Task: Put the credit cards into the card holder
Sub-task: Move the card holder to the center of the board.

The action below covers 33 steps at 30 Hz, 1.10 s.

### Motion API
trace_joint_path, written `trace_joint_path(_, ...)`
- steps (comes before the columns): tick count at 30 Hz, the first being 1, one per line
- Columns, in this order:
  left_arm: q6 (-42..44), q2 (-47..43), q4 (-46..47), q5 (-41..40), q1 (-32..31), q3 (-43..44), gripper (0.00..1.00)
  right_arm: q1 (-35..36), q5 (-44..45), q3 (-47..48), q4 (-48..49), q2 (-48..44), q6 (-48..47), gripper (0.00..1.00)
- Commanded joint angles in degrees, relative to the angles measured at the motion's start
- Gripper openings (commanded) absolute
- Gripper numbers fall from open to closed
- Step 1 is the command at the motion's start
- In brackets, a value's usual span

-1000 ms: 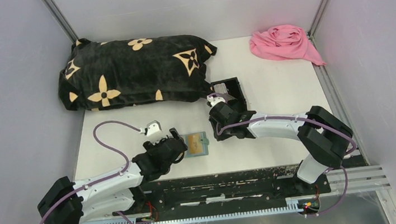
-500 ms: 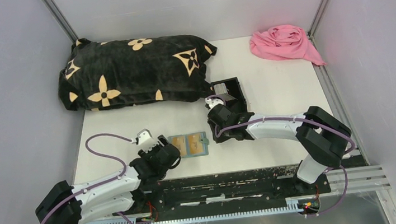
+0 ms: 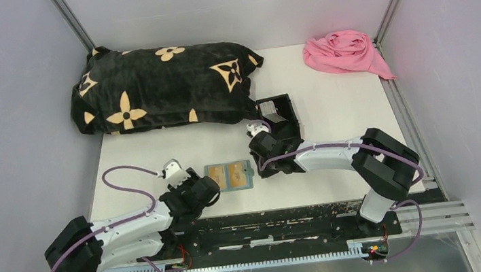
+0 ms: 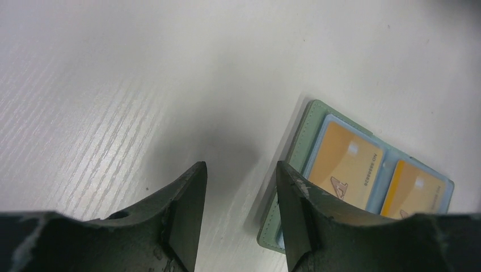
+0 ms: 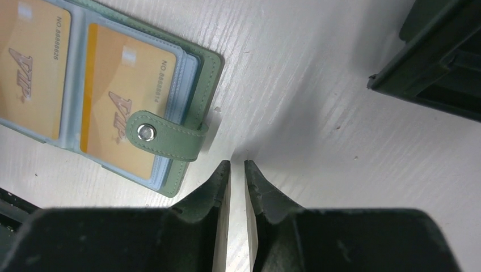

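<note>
The sage-green card holder (image 3: 229, 176) lies opened flat on the white table. Two tan-yellow credit cards sit in its clear slots, one on each half (image 5: 122, 102) (image 4: 346, 164). Its snap tab (image 5: 164, 136) rests folded over the right-hand card. My left gripper (image 3: 206, 186) (image 4: 239, 170) hovers just beyond the holder's left edge (image 4: 309, 147), partly open, with only table between its fingers. My right gripper (image 3: 260, 164) (image 5: 237, 164) sits low beside the tab end, its jaws a narrow slit apart and holding nothing.
A black open-topped box (image 3: 280, 114) (image 5: 437, 62) stands just behind the right gripper. A black flower-patterned pillow (image 3: 157, 87) fills the back left, and a pink cloth (image 3: 344, 52) lies at the back right. Grey walls close in both sides.
My left gripper has drawn back to the left off the holder while its jaws narrowed, uncovering the left card. The right gripper shifted slightly left and nearer and closed a little.
</note>
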Motion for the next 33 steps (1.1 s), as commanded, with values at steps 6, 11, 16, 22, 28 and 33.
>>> trace_joint_path(6, -0.3, 6.7, -0.1, -0.8, 0.2, 3.6, 0.51, 1.8, 0.1, 3.2, 2.3, 1.7, 1.0, 0.20)
trace_joint_path(11, 0.6, 7.7, 2.5, 0.8, 0.3, 3.2, 0.50, 2.3, 0.0, 3.7, 2.6, 2.7, 1.4, 0.20)
trace_joint_path(16, 0.9, 10.3, 5.0, 2.1, 0.0, 2.9, 0.50, 2.4, -0.2, 4.3, 2.6, 3.4, 1.4, 0.19)
trace_joint_path(22, 1.4, 11.3, 6.4, 3.2, 0.0, 3.2, 0.49, 2.4, -0.6, 5.5, 2.5, 4.4, 1.4, 0.19)
trace_joint_path(28, 1.9, 12.0, 6.9, 3.5, 0.0, 3.6, 0.49, 2.4, -0.8, 7.4, 2.4, 6.1, 1.3, 0.19)
trace_joint_path(33, 2.3, 12.4, 7.7, 3.5, 0.0, 3.5, 0.49, 2.4, -0.5, 8.9, 2.2, 7.6, 1.0, 0.19)
